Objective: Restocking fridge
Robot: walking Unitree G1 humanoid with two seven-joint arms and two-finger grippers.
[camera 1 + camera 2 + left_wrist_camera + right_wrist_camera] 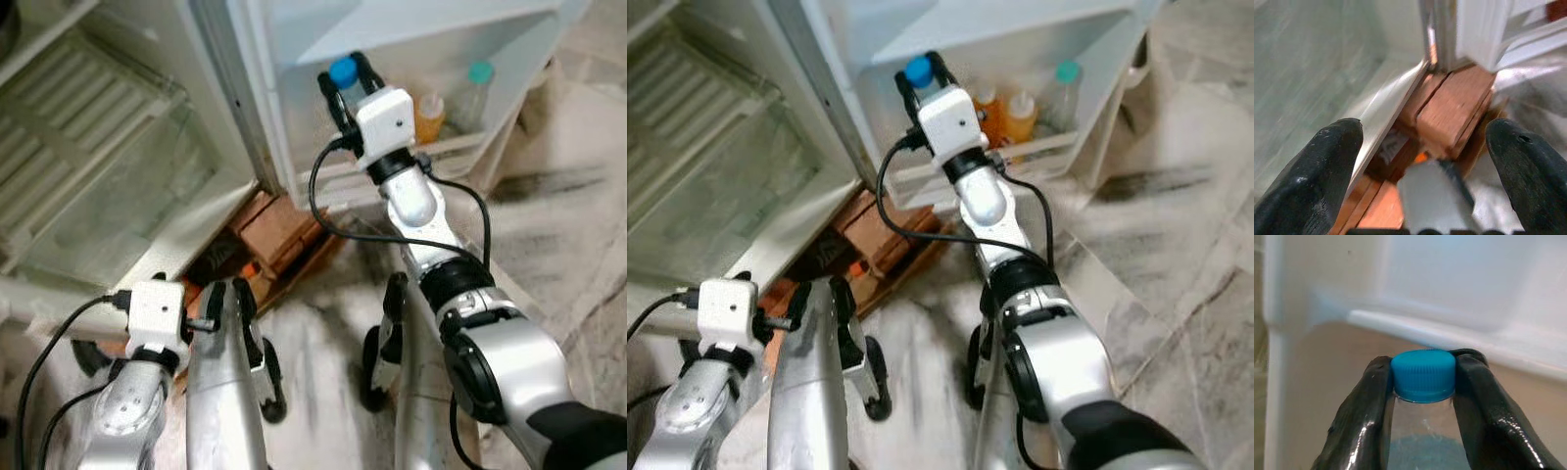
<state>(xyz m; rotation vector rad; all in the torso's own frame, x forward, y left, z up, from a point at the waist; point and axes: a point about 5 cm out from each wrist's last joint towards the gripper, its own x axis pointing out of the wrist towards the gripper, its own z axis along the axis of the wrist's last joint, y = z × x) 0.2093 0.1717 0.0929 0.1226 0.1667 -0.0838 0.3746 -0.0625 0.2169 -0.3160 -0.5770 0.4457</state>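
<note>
My right gripper [345, 80] is raised in front of the open fridge door and is shut on a clear bottle by its neck, just under the blue cap [1423, 374]. The bottle's body [1422, 435] hangs below the fingers [1359, 421]. The cap [918, 70] sits level with the door shelf's left end, above its white rail [460, 147]. My left gripper [1425, 137] is low by the fridge's bottom corner, open with nothing in it, pointing at wooden blocks [1454, 105].
On the door shelf stand two orange bottles [1021, 116] and a teal-capped clear bottle [477, 88]. The fridge body [118, 196] with wire shelves is on the left. Brown blocks [279, 230] lie under the fridge corner. Marbled floor [1176, 255] spreads to the right.
</note>
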